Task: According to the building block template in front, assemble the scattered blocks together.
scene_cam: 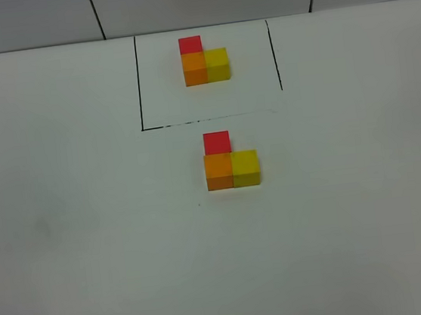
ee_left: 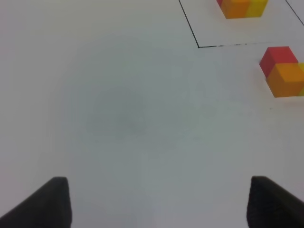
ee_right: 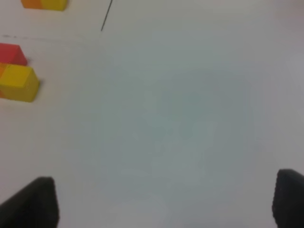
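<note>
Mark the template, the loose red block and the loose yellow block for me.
building block template point(scene_cam: 196, 69), exterior high view, on its orange cube's top.
loose red block point(scene_cam: 216, 142), exterior high view, top face.
loose yellow block point(scene_cam: 245, 161), exterior high view, top face.

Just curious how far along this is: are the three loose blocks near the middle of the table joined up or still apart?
Joined. The red block, orange block and yellow block touch in an L, matching the framed template.

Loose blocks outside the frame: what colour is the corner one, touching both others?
Orange, between the red block and the yellow block; clearest in the exterior high view.
</note>
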Controlling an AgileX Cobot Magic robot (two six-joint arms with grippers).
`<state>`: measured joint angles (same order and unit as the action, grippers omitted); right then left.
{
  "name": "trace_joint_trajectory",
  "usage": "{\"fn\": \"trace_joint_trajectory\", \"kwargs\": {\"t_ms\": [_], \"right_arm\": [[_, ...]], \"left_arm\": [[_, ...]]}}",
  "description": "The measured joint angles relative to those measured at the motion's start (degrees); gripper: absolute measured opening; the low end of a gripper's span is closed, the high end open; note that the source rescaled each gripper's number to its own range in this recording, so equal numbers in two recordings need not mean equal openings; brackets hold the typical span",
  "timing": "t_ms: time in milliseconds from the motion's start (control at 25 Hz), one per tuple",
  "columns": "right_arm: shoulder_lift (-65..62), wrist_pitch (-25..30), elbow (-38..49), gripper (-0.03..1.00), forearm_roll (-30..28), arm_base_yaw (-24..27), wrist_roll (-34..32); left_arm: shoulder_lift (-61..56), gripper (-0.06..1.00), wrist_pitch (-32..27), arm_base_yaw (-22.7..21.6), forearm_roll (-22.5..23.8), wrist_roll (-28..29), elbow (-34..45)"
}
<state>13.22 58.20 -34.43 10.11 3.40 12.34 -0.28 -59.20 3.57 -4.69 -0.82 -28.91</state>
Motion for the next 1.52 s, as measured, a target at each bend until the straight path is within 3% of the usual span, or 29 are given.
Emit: {"fn": "trace_joint_trajectory", "kwargs": {"t_ms": [400, 760, 1520], "right_arm": [[-10.1, 3.2, 5.5, 0.9, 0.4, 0.0, -2.4], [-10.3, 2.9, 5.8, 0.79, 0.5, -0.4, -2.9], [-10.3, 2.8, 5.8, 0.78, -1.7, -3.6, -6.1]], "left_arm": [[0.0, 0.72, 0.0, 0.0, 0.0, 0.0, 0.0], [0.0, 0.72, 0.0, 0.0, 0.0, 0.0, 0.0], [0.0, 0.72, 0.0, 0.0, 0.0, 0.0, 0.0]]}}
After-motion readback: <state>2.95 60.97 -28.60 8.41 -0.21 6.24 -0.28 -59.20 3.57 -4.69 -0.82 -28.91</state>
